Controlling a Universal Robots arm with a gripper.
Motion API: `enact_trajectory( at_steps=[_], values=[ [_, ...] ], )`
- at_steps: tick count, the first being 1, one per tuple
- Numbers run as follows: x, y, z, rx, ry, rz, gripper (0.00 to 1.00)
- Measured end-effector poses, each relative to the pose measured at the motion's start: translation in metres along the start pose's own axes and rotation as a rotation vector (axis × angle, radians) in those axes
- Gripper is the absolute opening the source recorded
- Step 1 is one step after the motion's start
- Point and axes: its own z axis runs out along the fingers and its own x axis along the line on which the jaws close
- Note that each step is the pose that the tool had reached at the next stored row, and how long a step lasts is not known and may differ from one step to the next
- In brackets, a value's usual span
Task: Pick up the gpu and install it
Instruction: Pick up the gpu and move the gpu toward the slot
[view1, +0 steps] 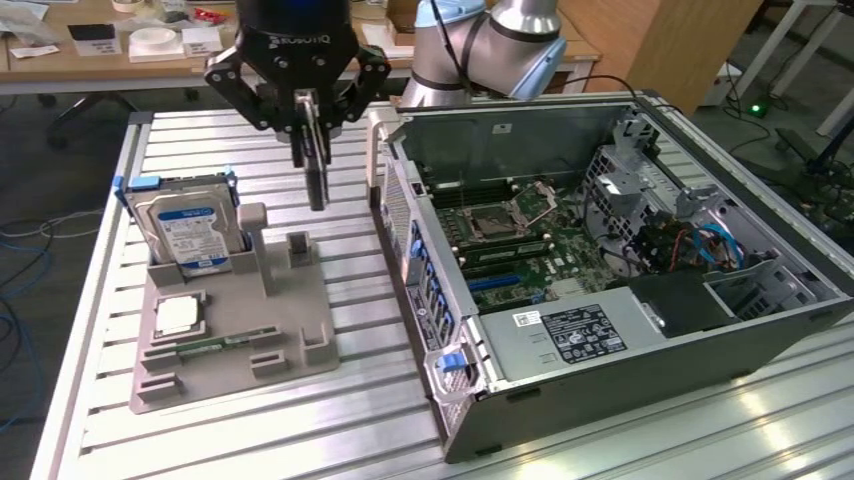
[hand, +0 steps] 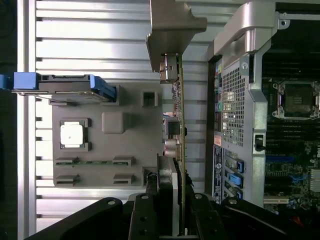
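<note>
The gpu (view1: 316, 165) hangs edge-on and upright from my gripper (view1: 312, 110), which is shut on its upper edge. It is lifted above the grey holder tray (view1: 234, 330), between the tray's posts and the open computer case (view1: 601, 330). In the wrist view the gpu (hand: 180, 125) appears as a thin green edge with dark components. Its silver bracket (hand: 175, 30) is at the far end, and the gripper (hand: 172, 192) is clamped around the near end. The card sits close beside the case's rear panel (hand: 235, 120).
On the holder tray stand a silver hard drive with a blue label (view1: 191, 228), a processor chip (view1: 176, 315) and a narrow memory stick (view1: 211, 345). The motherboard (view1: 521, 240) lies exposed inside the case. Everything rests on a slotted aluminium table (view1: 267, 430).
</note>
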Motion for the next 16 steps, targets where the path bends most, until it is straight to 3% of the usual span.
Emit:
enact_trajectory(
  at_steps=[8,16],
  values=[
    [-0.023,0.0,0.0007,0.0001,0.0001,0.0,0.28],
    [-0.057,0.0,0.0013,0.0002,0.0001,0.0,0.28]
  ],
)
